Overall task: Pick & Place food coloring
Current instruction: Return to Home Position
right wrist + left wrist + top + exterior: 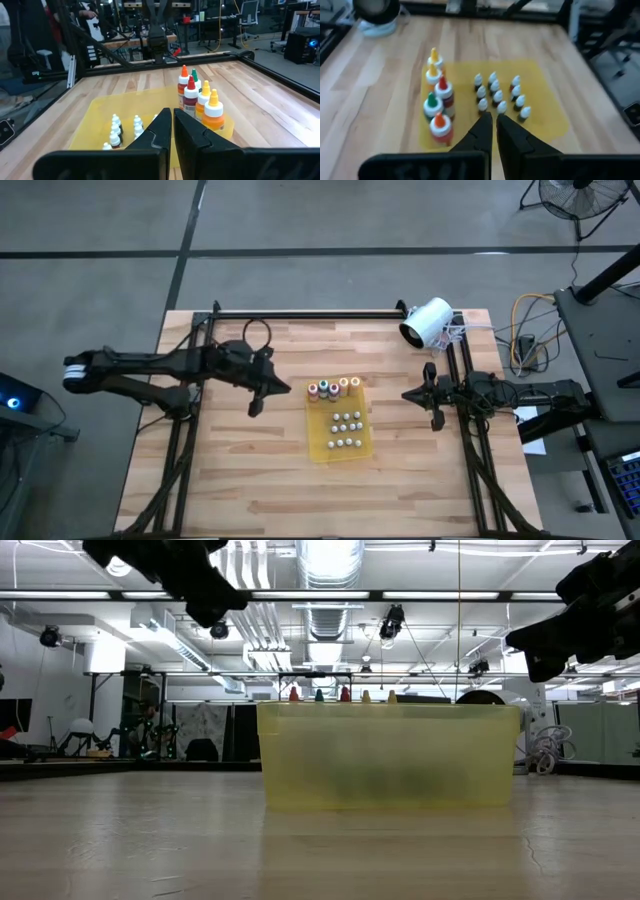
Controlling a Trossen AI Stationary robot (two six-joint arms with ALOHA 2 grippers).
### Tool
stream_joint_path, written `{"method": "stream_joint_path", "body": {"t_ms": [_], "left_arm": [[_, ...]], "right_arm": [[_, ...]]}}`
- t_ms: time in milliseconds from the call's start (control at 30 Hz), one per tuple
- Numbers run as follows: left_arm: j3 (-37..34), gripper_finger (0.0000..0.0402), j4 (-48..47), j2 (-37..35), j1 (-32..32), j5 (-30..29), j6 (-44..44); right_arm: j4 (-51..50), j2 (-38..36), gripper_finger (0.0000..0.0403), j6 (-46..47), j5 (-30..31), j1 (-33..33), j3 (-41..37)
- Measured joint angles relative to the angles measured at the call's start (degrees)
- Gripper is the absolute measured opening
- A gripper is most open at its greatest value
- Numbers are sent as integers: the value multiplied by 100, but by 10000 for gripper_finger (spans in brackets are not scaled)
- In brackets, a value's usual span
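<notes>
The food coloring stands upright in a yellow tray (318, 448) at the table's middle. Several taller bottles with coloured tops (333, 388) (437, 107) (197, 97) form a row at its far end. Several small whitish ones (345, 423) (500, 95) stand in rows nearer the front. My left gripper (283, 389) (493, 116) hangs shut and empty above the table just left of the tray, pointing at it. My right gripper (407, 394) (172, 112) waits shut and empty to the tray's right.
A big white cylinder-shaped device (427, 323) lies at the table's far right with cables beside it. Black frame rails run along the far edge (300, 313) and both sides. Bare wood lies in front of the tray (330, 500).
</notes>
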Motion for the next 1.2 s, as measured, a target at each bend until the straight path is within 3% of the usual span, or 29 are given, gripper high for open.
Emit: {"method": "stream_joint_path", "body": {"t_ms": [533,1200], "left_arm": [[-1835,0,1402,-1265,-51,316,-266],[-2916,0,1379,-3021,-70,391,-348]], "right_arm": [[-2,0,13,0,-2,0,-1],[-2,-2,13,0,-2,0,0]]}}
